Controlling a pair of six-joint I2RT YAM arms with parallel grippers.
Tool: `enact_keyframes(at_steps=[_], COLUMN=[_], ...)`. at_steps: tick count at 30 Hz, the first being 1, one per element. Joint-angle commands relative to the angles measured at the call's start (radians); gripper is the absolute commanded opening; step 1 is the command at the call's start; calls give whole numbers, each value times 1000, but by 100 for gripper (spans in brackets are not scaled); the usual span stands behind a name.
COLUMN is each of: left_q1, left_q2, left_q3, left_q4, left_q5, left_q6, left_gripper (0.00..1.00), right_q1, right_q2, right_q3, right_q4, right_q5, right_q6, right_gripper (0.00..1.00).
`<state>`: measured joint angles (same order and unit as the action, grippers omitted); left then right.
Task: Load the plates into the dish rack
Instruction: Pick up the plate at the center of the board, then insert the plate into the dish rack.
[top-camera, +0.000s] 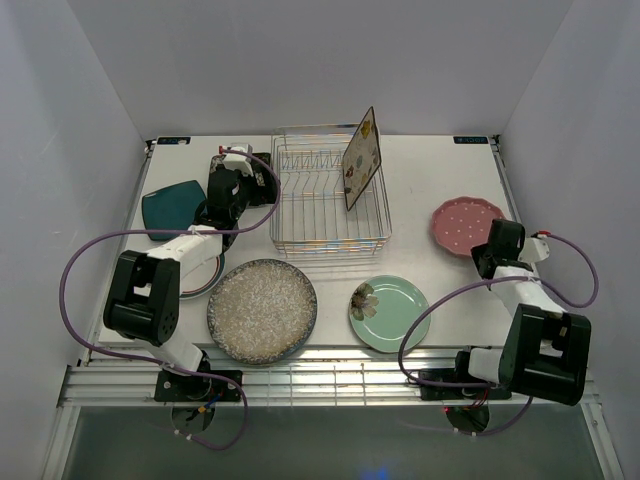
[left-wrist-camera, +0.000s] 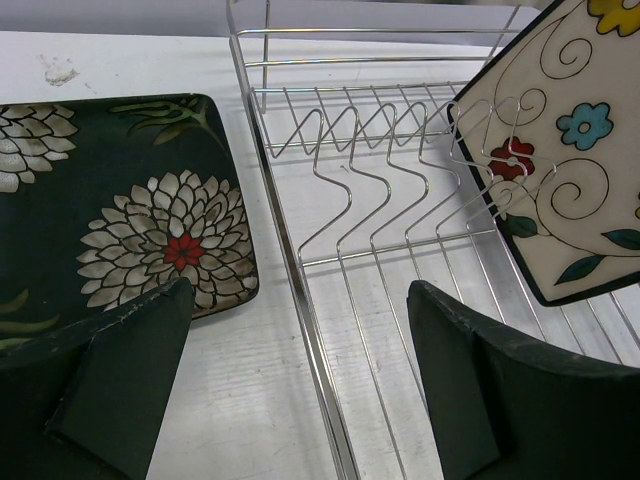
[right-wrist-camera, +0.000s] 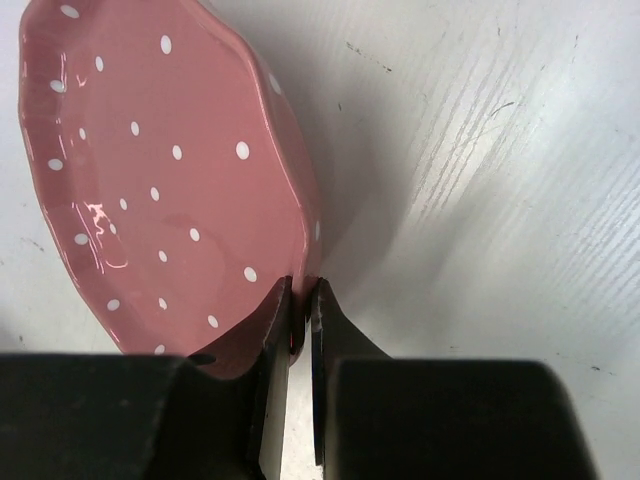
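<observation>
Right gripper (right-wrist-camera: 300, 300) clamped on the rim of the pink dotted plate (right-wrist-camera: 150, 180) at right; left gripper (left-wrist-camera: 300, 300), fingers wide apart, over the left edge of the dish rack (top-camera: 325, 240), where the cream floral square plate (top-camera: 362, 157) stands upright at its right side

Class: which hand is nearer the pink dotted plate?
Right. The right hand grips the pink dotted plate by its rim; the left hand hangs open far off, beside the dish rack.
</observation>
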<state>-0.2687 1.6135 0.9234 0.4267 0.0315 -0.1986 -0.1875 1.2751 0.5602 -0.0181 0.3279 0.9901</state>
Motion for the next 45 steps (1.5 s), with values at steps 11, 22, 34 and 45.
enact_keyframes(at_steps=[11,22,34,45], left_q1=[-3,-3,-3,-3], left_q2=[-69,-79,-83,-84], left_q3=[-17,-23,-23,-23], left_q4=[21,23,24,26], left_q5=[-8,-7,-5,-15], left_q6=[8,10,10,16], left_gripper=[98,98,98,98], right_q1=[11,25,49,154], right_q2=[-253,-460,-566,-519], right_q3=[27,14,50,153], right_q4=[83,40,27,23], right_q5=[-12,-55,-145,-104], right_q6=[-166,-219,-237,-263], right_gripper=[8,8,8,8])
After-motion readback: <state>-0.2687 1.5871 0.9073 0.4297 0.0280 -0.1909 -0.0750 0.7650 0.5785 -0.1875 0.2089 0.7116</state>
